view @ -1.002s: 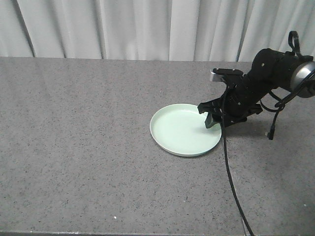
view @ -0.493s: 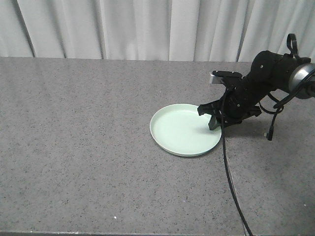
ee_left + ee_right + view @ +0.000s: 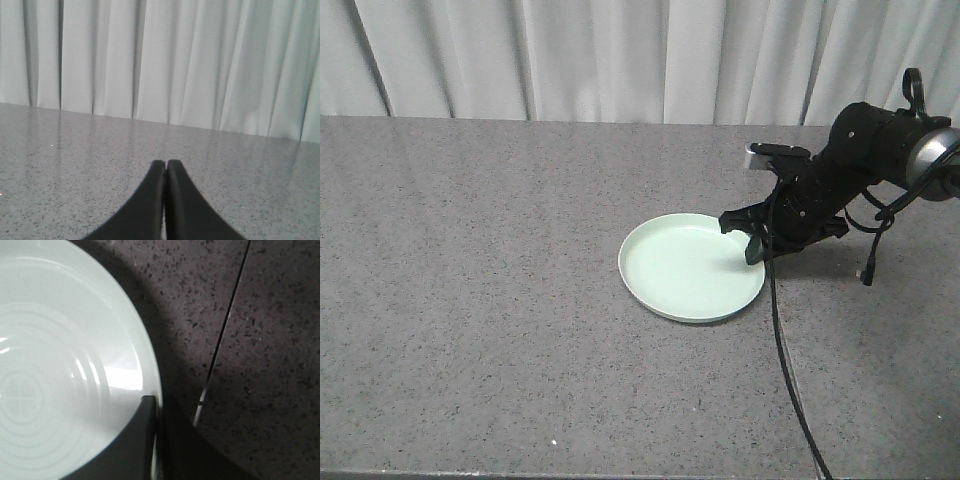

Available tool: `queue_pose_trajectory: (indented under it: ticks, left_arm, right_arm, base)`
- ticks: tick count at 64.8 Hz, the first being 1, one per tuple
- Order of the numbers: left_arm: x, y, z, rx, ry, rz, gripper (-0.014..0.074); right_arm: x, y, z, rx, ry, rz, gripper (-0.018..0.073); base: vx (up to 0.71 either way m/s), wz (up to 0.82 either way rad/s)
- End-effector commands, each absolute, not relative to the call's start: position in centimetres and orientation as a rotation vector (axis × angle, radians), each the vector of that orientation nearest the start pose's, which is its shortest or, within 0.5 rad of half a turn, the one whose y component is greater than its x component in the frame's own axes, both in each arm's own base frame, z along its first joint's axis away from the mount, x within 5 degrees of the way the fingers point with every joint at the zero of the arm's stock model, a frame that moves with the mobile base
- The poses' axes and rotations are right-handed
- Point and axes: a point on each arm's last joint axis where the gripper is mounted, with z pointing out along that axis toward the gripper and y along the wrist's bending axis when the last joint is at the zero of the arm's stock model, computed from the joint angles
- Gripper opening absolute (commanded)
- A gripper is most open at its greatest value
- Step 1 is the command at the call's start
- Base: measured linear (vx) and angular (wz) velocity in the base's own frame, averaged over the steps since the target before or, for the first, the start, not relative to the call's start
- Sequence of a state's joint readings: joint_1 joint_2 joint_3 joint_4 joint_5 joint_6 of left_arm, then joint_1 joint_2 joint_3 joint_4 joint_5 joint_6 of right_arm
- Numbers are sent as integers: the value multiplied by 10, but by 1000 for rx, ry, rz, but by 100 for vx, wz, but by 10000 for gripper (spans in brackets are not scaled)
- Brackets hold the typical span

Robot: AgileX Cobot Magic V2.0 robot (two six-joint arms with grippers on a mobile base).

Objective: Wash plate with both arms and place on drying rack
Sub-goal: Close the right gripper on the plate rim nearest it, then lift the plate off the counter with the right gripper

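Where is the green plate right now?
In the front view the plate lies flat on the grey counter, a little right of the middle, with the right gripper pinching its right-hand rim.

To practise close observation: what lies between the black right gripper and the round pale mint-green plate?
Nothing: in the right wrist view the black right gripper straddles the raised rim of the round pale mint-green plate, one finger inside, one outside.

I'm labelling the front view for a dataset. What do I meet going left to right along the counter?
counter → plate → right gripper, at the plate's right rim → arm
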State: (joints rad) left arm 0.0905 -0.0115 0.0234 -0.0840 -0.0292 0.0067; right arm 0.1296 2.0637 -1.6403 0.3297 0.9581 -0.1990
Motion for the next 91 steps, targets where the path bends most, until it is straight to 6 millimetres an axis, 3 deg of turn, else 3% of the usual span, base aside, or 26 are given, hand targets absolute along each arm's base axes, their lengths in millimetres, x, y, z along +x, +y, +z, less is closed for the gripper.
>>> queue_pose_trajectory:
  ticks: [1,22,57,91]
  left_arm:
    - [52,5,224,-122,1346,4,-6]
    - [52,5,224,-122,1346,4,-6]
    - [52,5,224,-122,1346,4,-6]
    - [52,5,224,-122,1346,4,-6]
  right_arm:
    - [427,79,250,-268,2704,401,-7]
    - [409,79,281,-306,2703,436,-7]
    - [365,94,342,-325,2574,758,-6]
    - [289,136,349,-547,2506,820,-4]
  base:
    - [0,0]
    - [0,0]
    - [0,0]
    - [0,0]
